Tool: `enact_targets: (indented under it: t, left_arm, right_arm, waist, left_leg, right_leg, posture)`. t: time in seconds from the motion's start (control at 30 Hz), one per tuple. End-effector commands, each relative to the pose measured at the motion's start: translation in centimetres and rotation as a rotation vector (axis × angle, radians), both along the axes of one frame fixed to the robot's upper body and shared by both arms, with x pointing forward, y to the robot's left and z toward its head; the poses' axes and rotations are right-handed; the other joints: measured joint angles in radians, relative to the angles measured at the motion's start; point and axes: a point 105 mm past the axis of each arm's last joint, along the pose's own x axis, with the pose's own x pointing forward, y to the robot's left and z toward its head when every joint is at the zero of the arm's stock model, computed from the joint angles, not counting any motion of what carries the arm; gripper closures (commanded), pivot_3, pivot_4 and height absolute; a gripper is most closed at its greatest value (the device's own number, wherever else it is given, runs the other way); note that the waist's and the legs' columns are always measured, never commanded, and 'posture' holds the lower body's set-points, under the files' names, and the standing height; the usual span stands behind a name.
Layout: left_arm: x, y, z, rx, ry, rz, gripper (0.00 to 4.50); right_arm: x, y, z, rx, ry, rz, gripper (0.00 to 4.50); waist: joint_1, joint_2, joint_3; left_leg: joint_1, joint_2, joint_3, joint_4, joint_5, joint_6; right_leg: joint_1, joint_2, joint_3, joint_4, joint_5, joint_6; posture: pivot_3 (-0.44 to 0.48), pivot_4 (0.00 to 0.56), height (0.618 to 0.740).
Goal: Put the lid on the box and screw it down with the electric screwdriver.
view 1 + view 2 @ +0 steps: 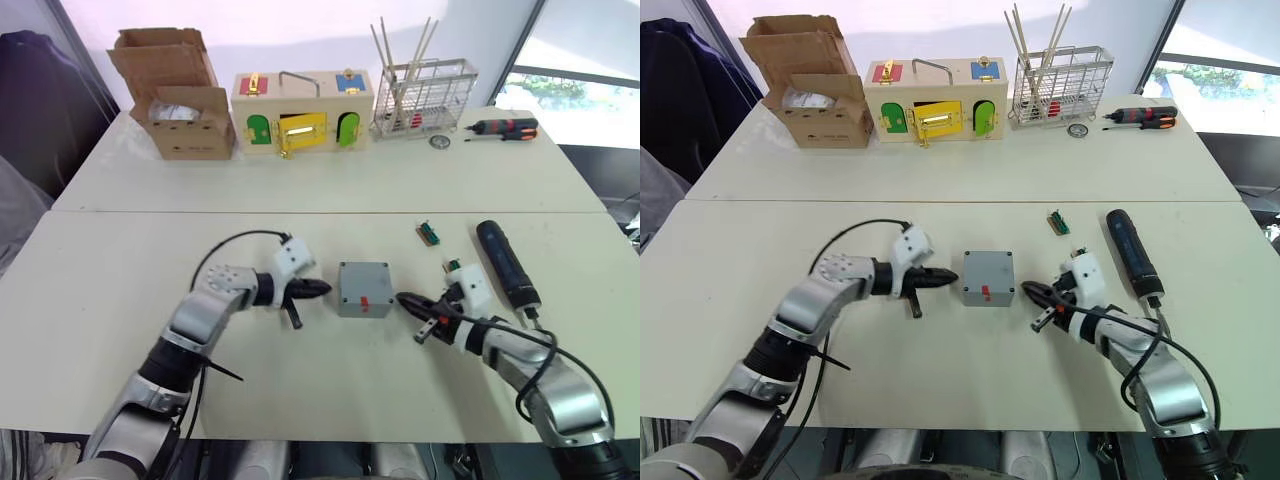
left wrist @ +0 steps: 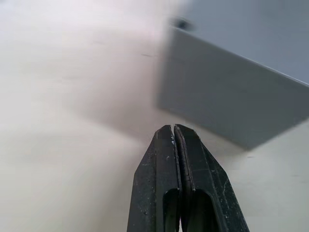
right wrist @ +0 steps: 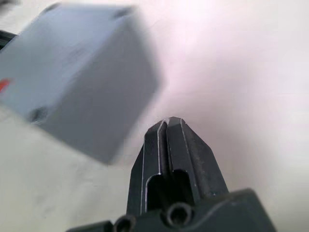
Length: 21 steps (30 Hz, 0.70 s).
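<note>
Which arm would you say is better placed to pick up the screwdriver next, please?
Probably the right: the screwdriver lies just beyond the right gripper, while the box sits between it and the left gripper.

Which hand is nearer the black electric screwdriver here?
The right hand. It sits between the grey box and the electric screwdriver, empty and shut. The left hand is across the box, farther away.

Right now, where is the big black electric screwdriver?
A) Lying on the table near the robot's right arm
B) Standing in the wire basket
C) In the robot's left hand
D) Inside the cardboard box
A. The electric screwdriver lies flat on the table beside the right arm, and the right hand is shut and empty next to the box.
</note>
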Motion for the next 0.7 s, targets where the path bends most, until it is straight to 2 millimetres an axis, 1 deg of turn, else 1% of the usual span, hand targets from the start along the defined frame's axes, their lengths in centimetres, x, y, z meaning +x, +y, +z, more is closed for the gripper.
enact_targets:
  t: [0.03, 0.07, 0.13, 0.17, 0.2, 0.27, 0.33, 0.4, 0.47, 0.53, 0.57, 0.7]
  left_arm:
    - [-0.2, 0.3, 4.1, -0.076, -0.099, -0.019, 4.50]
    - [-0.7, 0.1, 5.1, -0.106, -0.099, -0.054, 4.50]
    - [-1.7, -0.4, 6.5, -0.143, -0.096, -0.118, 4.50]
    - [-2.4, -0.9, 7.1, -0.158, -0.091, -0.164, 4.50]
    - [-3.3, -1.6, 7.3, -0.167, -0.085, -0.223, 4.50]
    - [-5.3, -3.0, 7.0, -0.150, -0.067, -0.357, 4.50]
    - [-6.3, -3.9, 6.6, -0.133, -0.061, -0.424, 4.50]
    - [-6.4, -4.8, 6.5, -0.126, -0.070, -0.457, 4.50]
    - [-6.5, -5.4, 6.2, -0.106, -0.084, -0.487, 4.50]
    - [-6.4, -5.9, 5.9, -0.081, -0.099, -0.502, 4.50]
    - [-6.3, -6.0, 5.6, -0.062, -0.111, -0.505, 4.50]
    - [-6.1, -6.2, 4.7, -0.009, -0.139, -0.515, 4.50]
  right_arm:
    - [-0.8, -0.6, 2.6, 0.060, -0.058, -0.023, 4.46]
    - [-1.2, -0.8, 3.3, 0.087, -0.080, -0.028, 4.46]
    - [-1.8, -1.1, 4.3, 0.106, -0.110, -0.050, 4.46]
    - [-2.1, -1.2, 4.7, 0.101, -0.129, -0.054, 4.46]
    - [-2.2, -1.7, 5.2, 0.079, -0.168, -0.079, 4.46]
    - [-2.3, -3.2, 5.3, 0.027, -0.206, -0.131, 3.93]
    - [-2.1, -4.5, 4.9, -0.007, -0.206, -0.184, 3.21]
    - [-1.9, -5.4, 4.5, -0.020, -0.197, -0.221, 2.17]
    - [-1.7, -5.5, 4.1, -0.016, -0.181, -0.229, 1.08]
    - [-1.4, -5.4, 3.6, 0.000, -0.159, -0.232, 0.34]
    - [-1.1, -5.3, 3.3, 0.011, -0.148, -0.236, 0.08]
    - [-0.1, -5.3, 2.6, 0.048, -0.122, -0.267, 0.03]
  waist:
    - [0.000, 0.000, 0.000]
    - [0.002, 0.001, 0.000]
    - [0.002, 0.001, 0.000]
    - [0.001, 0.001, 0.000]
    - [0.001, 0.001, 0.000]
    - [0.000, 0.001, 0.000]
    - [0.000, 0.001, 0.000]
    - [0.000, 0.001, 0.000]
    - [0.000, 0.001, 0.000]
    - [0.000, 0.001, 0.000]
    - [0.000, 0.001, 0.000]
    - [-0.002, 0.002, 0.001]
  left_leg:
    - [0.000, 0.000, 0.000, 0.000, 0.000, 0.000]
    - [0.000, 0.000, 0.000, 0.000, 0.000, 0.000]
    - [-0.001, 0.000, 0.000, 0.000, 0.000, 0.000]
    - [-0.001, 0.000, 0.000, 0.000, 0.000, 0.000]
    - [-0.001, 0.000, 0.000, 0.000, 0.000, 0.000]
    - [0.000, 0.000, 0.000, 0.000, 0.000, 0.000]
    - [0.000, 0.000, 0.001, 0.000, 0.000, 0.000]
    - [0.000, 0.000, 0.002, 0.000, 0.000, 0.000]
    - [0.000, 0.000, 0.001, 0.000, 0.000, 0.000]
    - [0.000, 0.000, 0.001, 0.000, 0.000, 0.000]
    - [0.000, 0.000, 0.002, 0.000, 0.000, 0.000]
    - [0.000, 0.000, 0.002, 0.000, 0.000, 0.000]
  right_leg:
    - [0.000, 0.000, 0.000, 0.000, 0.000, 0.000]
    - [0.000, 0.000, 0.000, 0.000, 0.000, 0.000]
    - [0.000, 0.000, 0.000, 0.000, 0.000, 0.000]
    - [0.000, 0.000, 0.000, -0.001, 0.000, 0.000]
    - [0.001, 0.000, 0.000, -0.001, 0.000, 0.000]
    - [0.001, 0.000, 0.000, -0.001, 0.000, 0.000]
    - [0.001, 0.000, 0.000, -0.001, 0.000, 0.000]
    - [0.001, 0.000, 0.001, 0.000, 0.000, 0.000]
    - [0.001, 0.000, 0.001, 0.000, 0.000, 0.000]
    - [0.001, 0.000, 0.001, 0.000, 0.000, 0.000]
    - [0.001, 0.000, 0.001, 0.000, 0.000, 0.000]
    - [0.001, 0.000, 0.001, 0.000, 0.000, 0.000]
  posture:
    - [0.000, 0.150, 0.730]
    - [0.000, 0.150, 0.730]
    - [0.000, 0.150, 0.730]
    - [0.000, 0.150, 0.730]
    - [0.000, 0.150, 0.730]
    - [0.000, 0.150, 0.730]
    - [0.000, 0.150, 0.730]
    - [0.000, 0.150, 0.730]
    - [0.000, 0.150, 0.730]
    - [0.000, 0.150, 0.730]
    - [0.000, 0.150, 0.730]
    - [0.000, 0.150, 0.730]
